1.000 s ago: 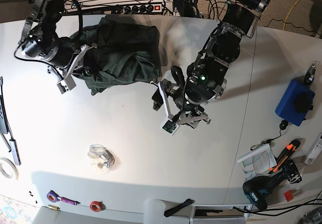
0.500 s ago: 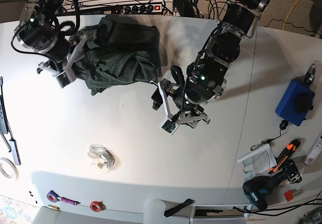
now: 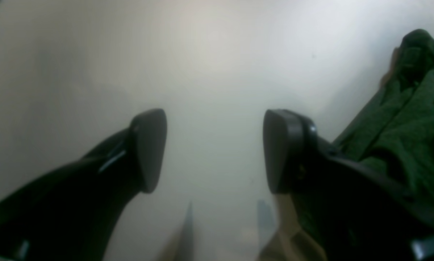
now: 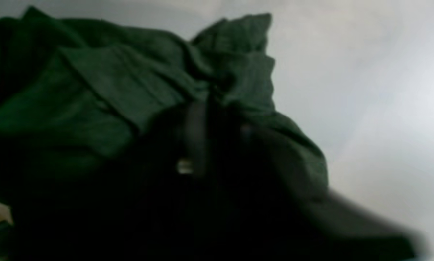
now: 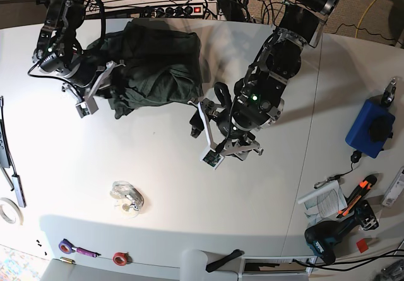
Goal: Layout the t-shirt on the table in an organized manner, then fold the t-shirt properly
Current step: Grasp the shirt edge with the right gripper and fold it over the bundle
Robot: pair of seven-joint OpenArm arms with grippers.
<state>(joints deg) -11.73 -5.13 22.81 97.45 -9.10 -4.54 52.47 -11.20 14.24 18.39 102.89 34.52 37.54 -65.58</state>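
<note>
The dark green t-shirt (image 5: pixel 158 66) lies crumpled in a heap at the back left of the white table (image 5: pixel 158 167). My right gripper (image 5: pixel 112 84) is pressed into the heap's left edge. In the right wrist view its dark fingers (image 4: pixel 199 134) stand together with t-shirt (image 4: pixel 104 94) cloth bunched around them, though the picture is blurred. My left gripper (image 5: pixel 206 139) hovers just right of the heap, near the table's middle. It is open, and its pads (image 3: pixel 150 148) have only bare table between them. The t-shirt (image 3: pixel 401 127) shows at that view's right edge.
A clear plastic bundle (image 5: pixel 126 197) lies toward the front left, and tape rolls (image 5: pixel 120 257) sit by the front edge. A blue box (image 5: pixel 369 128), papers (image 5: pixel 322 199) and a drill (image 5: pixel 328 237) crowd the right side. A power strip (image 5: pixel 183 9) runs along the back.
My right gripper drew up and left off the t-shirt's edge, then came back down into it with its fingers together. The left arm has not moved.
</note>
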